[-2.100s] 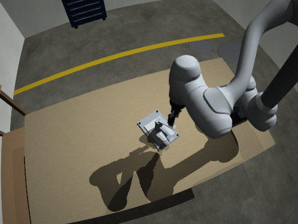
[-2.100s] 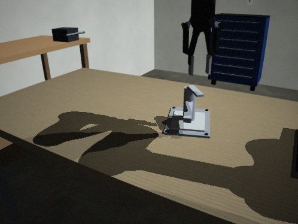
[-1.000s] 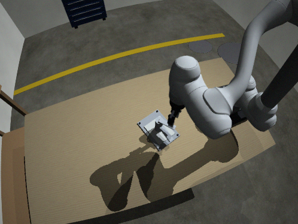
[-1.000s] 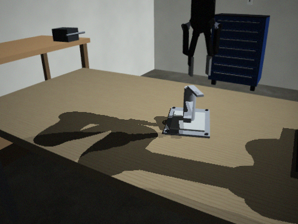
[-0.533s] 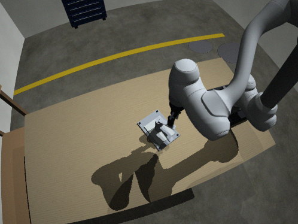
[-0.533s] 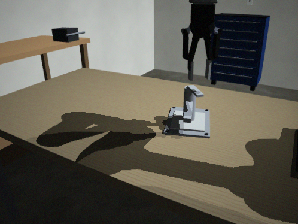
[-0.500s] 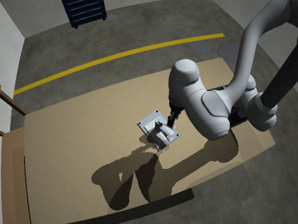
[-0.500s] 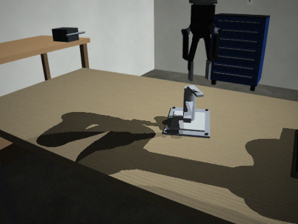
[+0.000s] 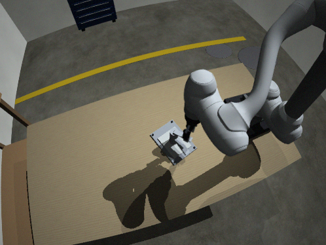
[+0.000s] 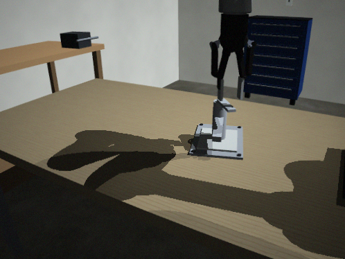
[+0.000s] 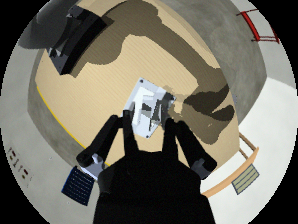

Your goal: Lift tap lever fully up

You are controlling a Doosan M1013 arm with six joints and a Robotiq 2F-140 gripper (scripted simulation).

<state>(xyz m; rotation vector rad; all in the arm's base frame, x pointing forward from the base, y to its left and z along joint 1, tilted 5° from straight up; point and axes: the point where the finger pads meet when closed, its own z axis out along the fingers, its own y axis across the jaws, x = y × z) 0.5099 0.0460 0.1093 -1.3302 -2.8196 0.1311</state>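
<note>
The tap (image 10: 219, 131) stands upright on a grey square base plate (image 10: 225, 143) near the middle of the wooden table; it also shows in the top view (image 9: 173, 145) and in the wrist view (image 11: 149, 110). Its short lever (image 10: 224, 104) lies about flat on top of the column. My gripper (image 10: 230, 91) hangs point-down just above the lever, with the fingers partly apart and nothing between them. The left fingertip is almost at the lever's top and the right one is beside it. The gripper also shows in the top view (image 9: 187, 134) and in the wrist view (image 11: 149, 123).
A blue drawer cabinet (image 10: 278, 52) stands on the floor behind the table. A side table with a black box (image 10: 74, 39) is at the far left. The arm's bulky white joints (image 9: 226, 118) hang over the table's right side, above its dark base mount (image 9: 237, 98).
</note>
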